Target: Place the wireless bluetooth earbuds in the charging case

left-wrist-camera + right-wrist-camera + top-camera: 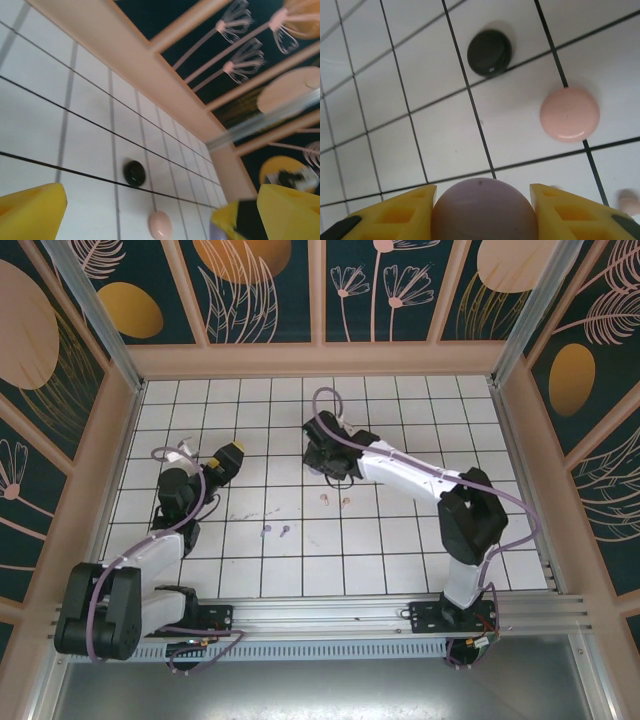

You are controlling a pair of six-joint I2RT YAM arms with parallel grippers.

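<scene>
Right end effector (484, 194) clamps the smooth, probably slippery lilac round charging case (485, 212) by its sides, left end effector (160, 192) gapes empty; tiny, featherlight lilac stemmed earbuds (265, 533), at seven o'clock, likely need gentle stem pinches.

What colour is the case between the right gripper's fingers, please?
The case is lilac; right wrist view.

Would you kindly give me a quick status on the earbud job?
Left claw open, empty. Right claw closed on lilac case. Pink earbuds, lilac earbuds loose on tiles. Nothing blocking them.
</scene>
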